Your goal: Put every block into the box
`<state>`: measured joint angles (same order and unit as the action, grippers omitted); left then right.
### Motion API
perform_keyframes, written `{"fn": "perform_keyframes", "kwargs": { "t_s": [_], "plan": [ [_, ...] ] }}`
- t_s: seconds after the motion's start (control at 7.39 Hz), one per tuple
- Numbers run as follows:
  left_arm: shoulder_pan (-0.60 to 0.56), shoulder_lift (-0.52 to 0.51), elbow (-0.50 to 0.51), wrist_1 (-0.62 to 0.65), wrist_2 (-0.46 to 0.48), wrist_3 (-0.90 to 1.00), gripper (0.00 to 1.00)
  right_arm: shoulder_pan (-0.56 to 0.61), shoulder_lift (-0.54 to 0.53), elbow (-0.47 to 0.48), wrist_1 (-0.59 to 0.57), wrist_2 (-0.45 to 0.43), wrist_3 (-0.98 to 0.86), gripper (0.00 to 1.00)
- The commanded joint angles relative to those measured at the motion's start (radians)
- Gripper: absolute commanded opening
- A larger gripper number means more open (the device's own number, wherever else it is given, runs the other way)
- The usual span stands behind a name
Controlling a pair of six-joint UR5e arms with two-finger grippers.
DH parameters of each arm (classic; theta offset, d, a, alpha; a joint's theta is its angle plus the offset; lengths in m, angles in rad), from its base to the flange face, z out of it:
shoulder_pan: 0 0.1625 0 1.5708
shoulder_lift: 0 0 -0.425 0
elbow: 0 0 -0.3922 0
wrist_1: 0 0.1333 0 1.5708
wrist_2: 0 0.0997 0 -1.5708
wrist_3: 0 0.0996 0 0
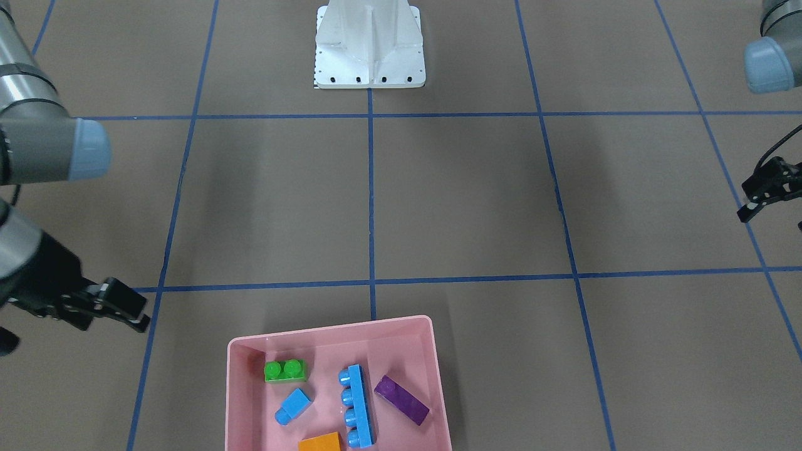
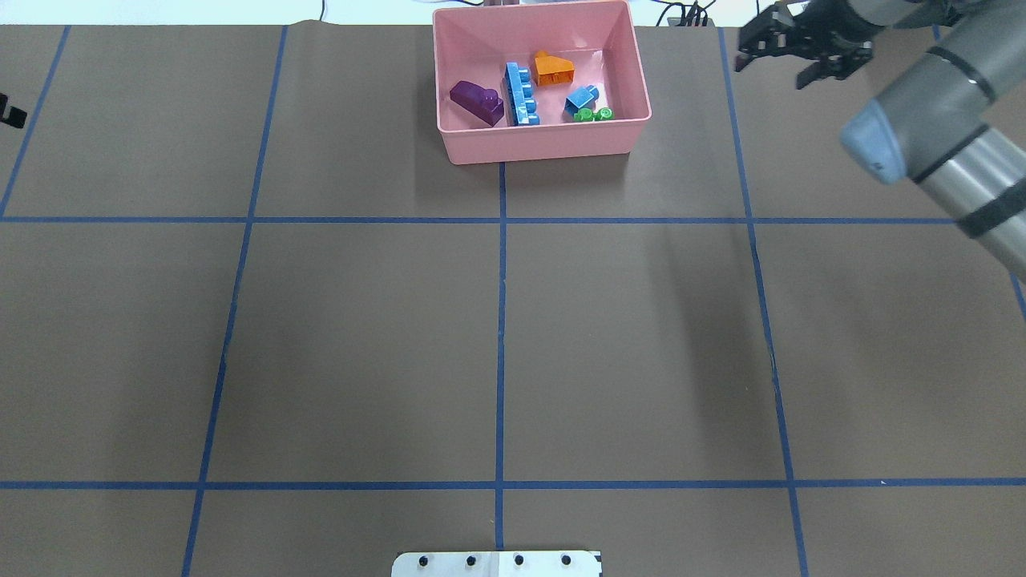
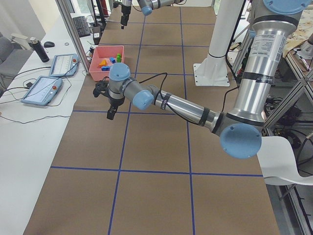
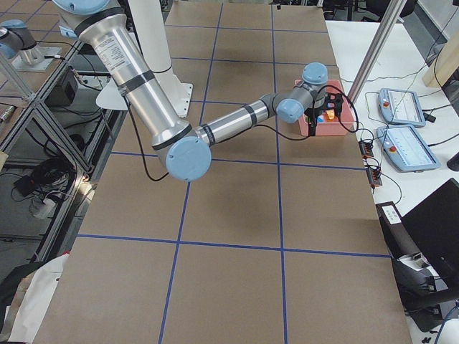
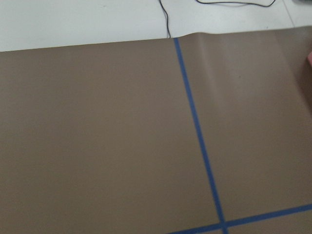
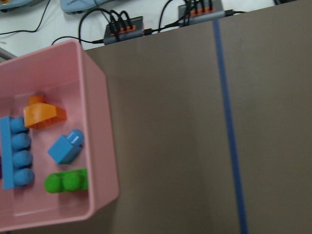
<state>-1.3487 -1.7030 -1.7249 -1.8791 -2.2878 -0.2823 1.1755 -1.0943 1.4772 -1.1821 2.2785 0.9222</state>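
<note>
**A:** Where are the blocks?

**B:** All five lie inside the pink tray [image 1: 332,330]; green two-stud brick [image 1: 285,371], small blue one-stud brick [image 1: 293,405], long blue four-stud brick [image 1: 357,406] on its side, purple sloped brick [image 1: 401,399], orange sloped brick [image 1: 321,442].

**A:** And the grippers?

**B:** The right gripper [image 1: 139,310] hangs near the tray, fingers apart, holding nothing; the left gripper [image 1: 752,203] is well apart from it; its fingers are parted.
</note>
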Motion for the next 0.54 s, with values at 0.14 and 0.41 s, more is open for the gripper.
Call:
{"fn": "perform_keyframes", "kwargs": {
  "t_s": [0.14, 0.41],
  "plan": [
    [-0.102, 0.117, -0.001, 0.157, -0.007, 0.309, 1.0, 0.234, -0.411, 0.103, -0.005, 0.119, -0.486, 1.0],
    [-0.148, 0.105, -0.004, 0.33, -0.036, 0.328, 1.0, 0.301, -0.563, 0.129, -0.09, 0.119, -0.723, 1.0]
  ]
}}
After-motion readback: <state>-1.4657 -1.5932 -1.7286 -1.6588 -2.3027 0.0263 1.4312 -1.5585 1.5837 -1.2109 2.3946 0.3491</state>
